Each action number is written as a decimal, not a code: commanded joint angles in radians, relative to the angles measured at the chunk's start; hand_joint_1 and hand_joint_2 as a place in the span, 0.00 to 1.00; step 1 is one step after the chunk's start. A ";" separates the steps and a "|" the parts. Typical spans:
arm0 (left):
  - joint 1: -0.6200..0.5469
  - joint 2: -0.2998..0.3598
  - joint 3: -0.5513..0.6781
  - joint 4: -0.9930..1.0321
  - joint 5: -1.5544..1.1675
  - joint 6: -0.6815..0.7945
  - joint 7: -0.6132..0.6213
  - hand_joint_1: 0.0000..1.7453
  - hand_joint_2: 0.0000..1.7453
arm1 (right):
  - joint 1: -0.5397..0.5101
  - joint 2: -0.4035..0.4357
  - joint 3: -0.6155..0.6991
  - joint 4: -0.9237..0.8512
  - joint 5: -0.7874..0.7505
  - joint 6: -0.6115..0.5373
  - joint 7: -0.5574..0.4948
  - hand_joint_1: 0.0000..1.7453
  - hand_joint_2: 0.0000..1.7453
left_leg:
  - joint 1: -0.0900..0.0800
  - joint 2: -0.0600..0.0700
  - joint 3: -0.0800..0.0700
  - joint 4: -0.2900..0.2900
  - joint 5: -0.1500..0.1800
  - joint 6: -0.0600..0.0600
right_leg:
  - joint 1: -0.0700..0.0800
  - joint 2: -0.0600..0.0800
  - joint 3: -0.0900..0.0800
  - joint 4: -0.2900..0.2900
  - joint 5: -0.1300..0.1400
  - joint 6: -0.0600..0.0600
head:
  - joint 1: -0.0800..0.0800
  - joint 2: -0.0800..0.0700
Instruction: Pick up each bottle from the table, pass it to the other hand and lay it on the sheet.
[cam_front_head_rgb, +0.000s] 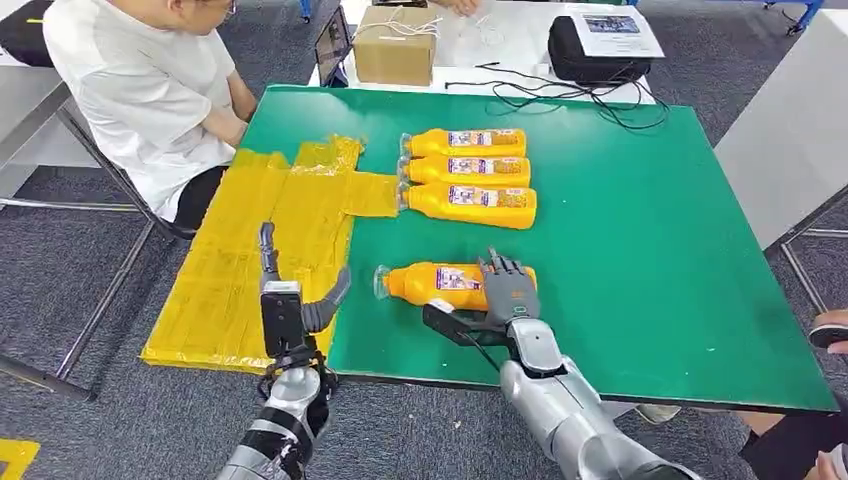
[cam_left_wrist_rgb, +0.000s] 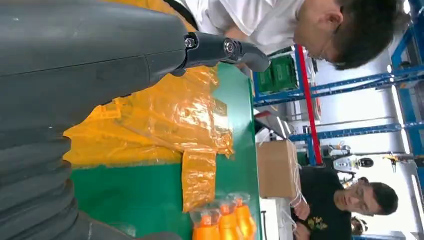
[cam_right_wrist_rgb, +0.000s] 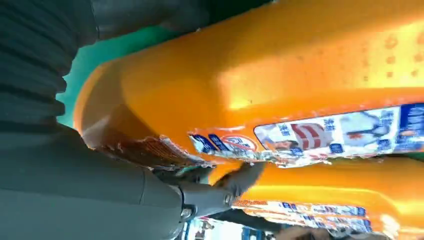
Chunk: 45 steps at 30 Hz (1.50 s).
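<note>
The yellow sheet drapes the green table's left edge. Above it the left hand hovers, fingers apart, holding nothing. The right hand grasps the nearest orange bottle, lying on the table; three more bottles lie behind.

Both arms are silver metal with rounded segments; dark cabling bundles at the left wrist. Left hand — grey palm, grey fingers, grey ribbed cover and small screws at the thumb pivot in the left wrist view. Right hand — dark grey fingers, black thumb base.
</note>
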<state>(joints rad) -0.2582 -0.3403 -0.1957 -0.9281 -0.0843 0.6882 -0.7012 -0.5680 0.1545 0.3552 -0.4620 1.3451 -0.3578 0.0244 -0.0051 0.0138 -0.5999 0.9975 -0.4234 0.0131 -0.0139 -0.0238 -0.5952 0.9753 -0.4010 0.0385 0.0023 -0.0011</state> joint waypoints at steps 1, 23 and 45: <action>0.015 -0.009 -0.042 0.032 0.007 0.010 0.003 0.00 1.00 | 0.034 -0.036 0.014 0.069 0.004 0.097 0.075 1.00 1.00 | 0.002 -0.004 0.006 -0.001 -0.002 -0.001 | 0.002 -0.001 0.007 -0.002 -0.002 -0.002 | 0.000 0.000; 0.002 -0.009 -0.025 0.037 0.007 0.006 0.003 0.00 1.00 | 0.012 -0.041 0.013 0.085 0.009 0.165 0.147 1.00 1.00 | 0.002 -0.004 0.010 -0.001 0.000 -0.001 | 0.001 -0.002 0.011 -0.003 -0.001 -0.001 | 0.000 0.000; 0.305 0.059 -0.085 -0.352 0.264 -0.715 0.190 0.00 1.00 | 0.326 0.007 -0.187 -0.645 -0.905 0.037 -0.453 1.00 1.00 | 0.002 0.008 0.014 -0.001 -0.006 0.001 | 0.002 0.010 0.013 -0.002 -0.003 -0.002 | 0.000 0.000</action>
<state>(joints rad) -0.1845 -0.3345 -0.2022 -1.0018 0.2289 0.0914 -0.5386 -0.4121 0.1816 0.2216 -0.7227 0.5992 -0.2568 -0.3617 -0.0047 0.0214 -0.5897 0.9971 -0.4256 0.0156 -0.0131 -0.0170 -0.5864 0.9746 -0.4005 0.0383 0.0019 -0.0011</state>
